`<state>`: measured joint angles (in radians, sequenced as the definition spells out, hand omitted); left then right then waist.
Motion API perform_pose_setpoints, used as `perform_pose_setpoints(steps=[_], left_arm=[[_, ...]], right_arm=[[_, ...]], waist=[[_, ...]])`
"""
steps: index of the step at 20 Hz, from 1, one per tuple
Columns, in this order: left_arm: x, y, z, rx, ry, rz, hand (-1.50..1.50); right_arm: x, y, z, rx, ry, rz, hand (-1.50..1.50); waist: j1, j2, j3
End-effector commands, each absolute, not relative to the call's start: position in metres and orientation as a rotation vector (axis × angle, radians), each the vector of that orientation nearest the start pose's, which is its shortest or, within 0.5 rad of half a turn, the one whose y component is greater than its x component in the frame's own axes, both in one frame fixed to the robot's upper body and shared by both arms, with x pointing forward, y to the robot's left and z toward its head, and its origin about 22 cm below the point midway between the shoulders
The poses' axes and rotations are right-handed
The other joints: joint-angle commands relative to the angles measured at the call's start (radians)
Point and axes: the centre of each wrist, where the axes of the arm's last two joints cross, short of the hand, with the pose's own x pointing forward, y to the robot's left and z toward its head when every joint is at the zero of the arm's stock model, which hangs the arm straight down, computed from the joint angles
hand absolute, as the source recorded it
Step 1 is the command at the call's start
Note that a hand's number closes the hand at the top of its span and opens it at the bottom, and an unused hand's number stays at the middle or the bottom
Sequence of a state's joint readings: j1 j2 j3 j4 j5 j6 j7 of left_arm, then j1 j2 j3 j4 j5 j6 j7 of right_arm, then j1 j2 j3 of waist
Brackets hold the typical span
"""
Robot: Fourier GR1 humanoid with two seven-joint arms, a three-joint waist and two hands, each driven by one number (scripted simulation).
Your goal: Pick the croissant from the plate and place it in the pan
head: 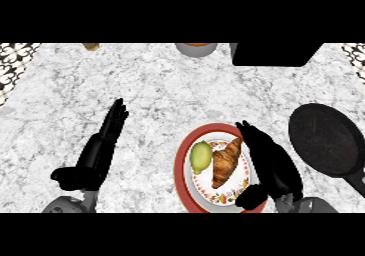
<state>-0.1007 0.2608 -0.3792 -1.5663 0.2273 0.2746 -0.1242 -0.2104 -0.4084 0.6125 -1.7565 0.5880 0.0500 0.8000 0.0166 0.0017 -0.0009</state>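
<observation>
A golden-brown croissant (226,162) lies on a red-rimmed patterned plate (186,150), beside a green fruit (202,156). My right hand (270,162) lies over the plate's right side with its fingers straight, right next to the croissant and pointing away from me; its thumb (251,195) shows near the plate's lower edge. The dark pan (327,138) sits to the right of that hand, its handle (359,183) running toward the lower right. My left hand (100,147) rests open on the counter to the left of the plate, fingers straight.
At the far edge of the marble counter stand a black box-like object (277,54), a grey bowl (196,49) and a small brown item (91,46). Patterned tiles (9,67) border the counter at both far corners.
</observation>
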Motion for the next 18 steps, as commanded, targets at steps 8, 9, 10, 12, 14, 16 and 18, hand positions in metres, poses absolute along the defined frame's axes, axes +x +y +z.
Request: perform_pose_setpoints(steps=[8,9,10,12,14,16,18], left_arm=[[0.244,0.200,0.005,-0.077,-1.704,-0.123,0.00],[0.239,0.204,0.014,-0.054,-1.691,-0.129,0.00],[0.246,0.197,0.014,-0.036,-1.708,-0.123,0.00],[0.240,0.194,0.015,-0.052,-1.700,-0.122,0.00],[0.246,0.209,0.009,-0.077,-1.681,-0.117,0.00],[0.248,0.211,0.009,-0.051,-1.693,-0.132,0.00],[0.243,0.202,0.000,-0.073,-1.695,-0.123,0.00]], right_arm=[[0.256,-0.119,0.053,-0.689,-1.003,1.049,-1.50],[0.235,-0.130,0.028,-0.697,-1.007,1.037,-1.50],[0.234,-0.120,0.038,-0.708,-1.003,1.042,-1.50],[0.238,-0.130,0.033,-0.690,-1.027,1.002,-1.50],[0.251,-0.133,0.019,-0.690,-1.045,1.002,-1.50],[0.241,-0.141,0.023,-0.677,-1.038,1.005,-1.50],[0.248,-0.130,0.029,-0.682,-1.048,0.983,-1.50]], waist=[[-0.014,-0.002,0.001],[-0.015,-0.002,0.001],[-0.016,-0.002,0.001],[-0.016,-0.002,0.001],[-0.015,-0.002,0.001],[-0.017,-0.002,0.001],[-0.016,-0.002,0.001]])
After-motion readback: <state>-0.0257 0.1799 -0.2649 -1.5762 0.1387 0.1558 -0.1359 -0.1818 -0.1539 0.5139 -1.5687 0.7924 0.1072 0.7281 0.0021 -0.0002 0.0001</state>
